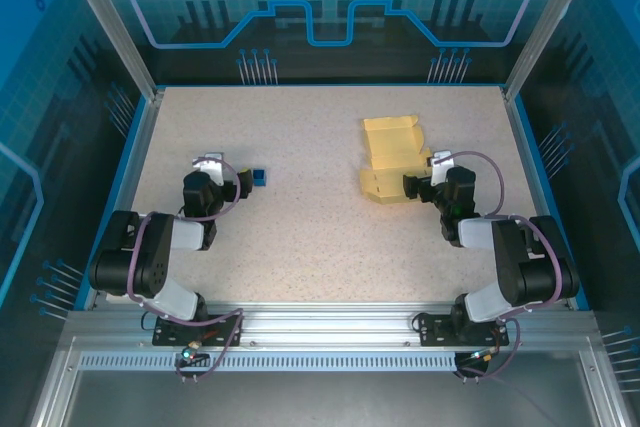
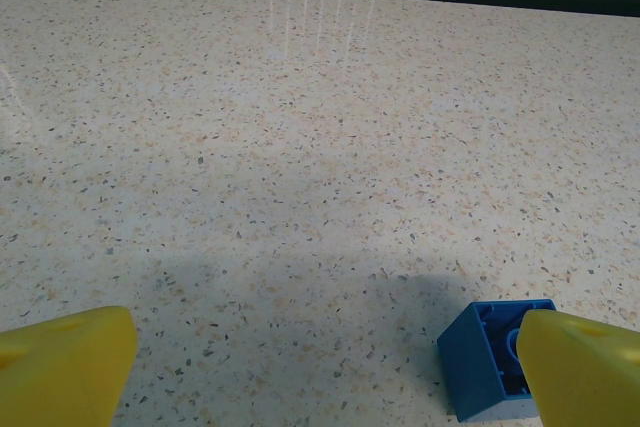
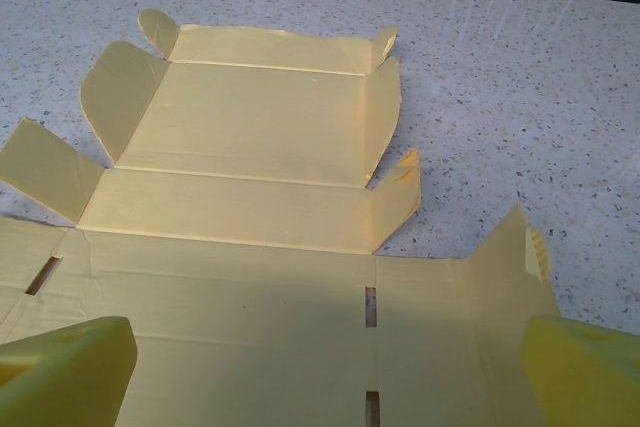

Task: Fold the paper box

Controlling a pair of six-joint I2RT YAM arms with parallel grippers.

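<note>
Top external: the paper box (image 1: 393, 159) lies unfolded on the speckled table (image 1: 300, 237). Its near panel sits right under the tips of the right gripper (image 1: 412, 185), and the rest spreads away ahead of the jaws. The right jaws are spread wide with nothing gripped. The left gripper (image 1: 243, 181) is well apart from the box, jaws also wide and empty. A small blue cube (image 1: 259, 178) sits just at its fingertips.

Left wrist: the left gripper (image 2: 320, 367) shows two yellow, smooth, rounded fingers (image 2: 60, 362), far apart, with bare table between them. The blue cube (image 2: 490, 357) is hollow plastic, lying tilted with its open side showing. It sits just inside the right-hand finger; I cannot tell if they touch. The tabletop (image 2: 300, 147) is beige with dark flecks and slightly glossy.

Right wrist: the right gripper (image 3: 320, 367) has its yellow fingers (image 3: 65, 362) wide apart, clamping nothing. The paper box (image 3: 260, 127) is pale yellow thin card, matte and creased into rectangular panels. Its nearest panel lies under and between the jaws, and the other panels stretch ahead. Side flaps and rounded tabs stand partly raised at the left and right edges. Narrow slots (image 3: 371, 305) are cut in the near panel.
</note>
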